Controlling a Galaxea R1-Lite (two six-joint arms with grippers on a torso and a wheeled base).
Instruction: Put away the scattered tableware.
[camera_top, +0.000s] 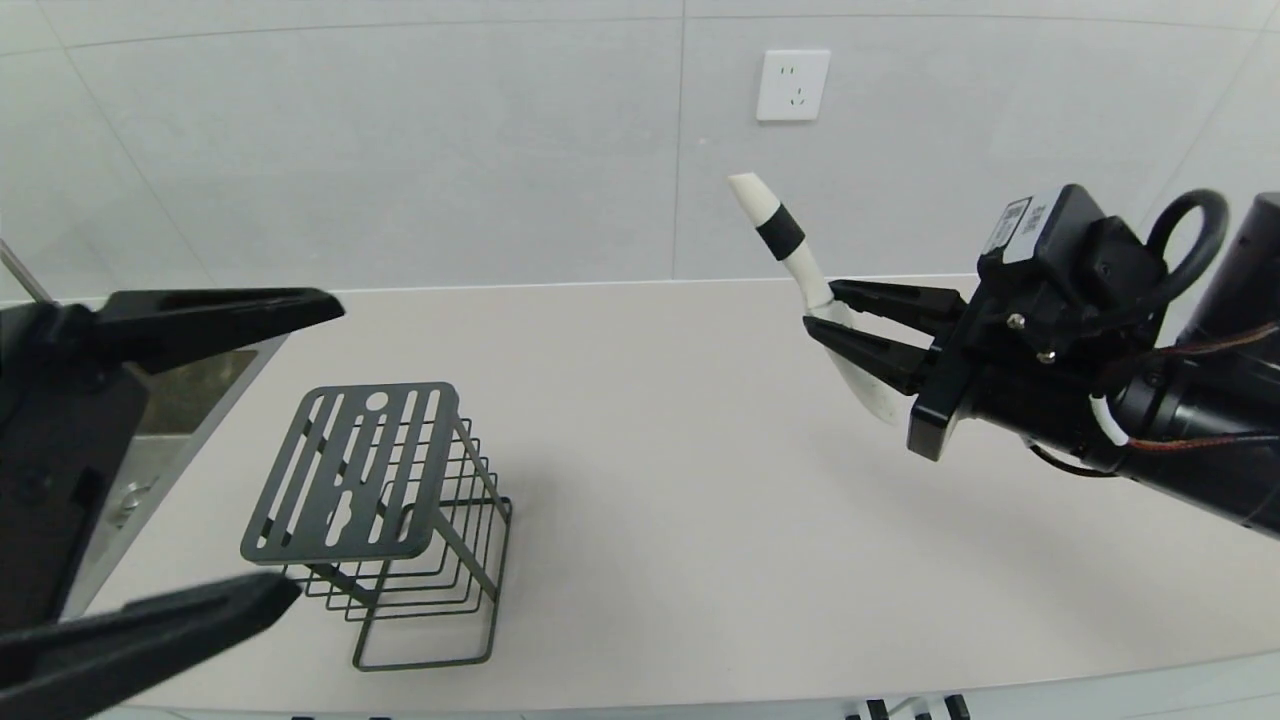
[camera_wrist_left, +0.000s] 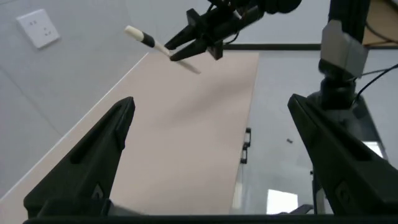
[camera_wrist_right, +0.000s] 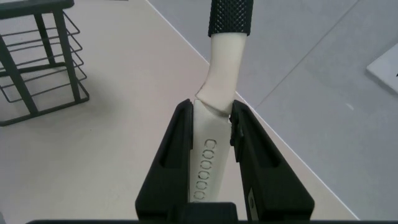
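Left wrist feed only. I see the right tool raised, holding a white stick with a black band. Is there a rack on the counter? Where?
Observer: Yes. A black wire rack with a slotted top plate stands on the beige counter, on the robot's left, apart from the right tool.
Operator: Grip solid?
Observer: Looks so. Both fingers clamp the flat part of the white plastic utensil with a black knurled band, along a row of small rings.
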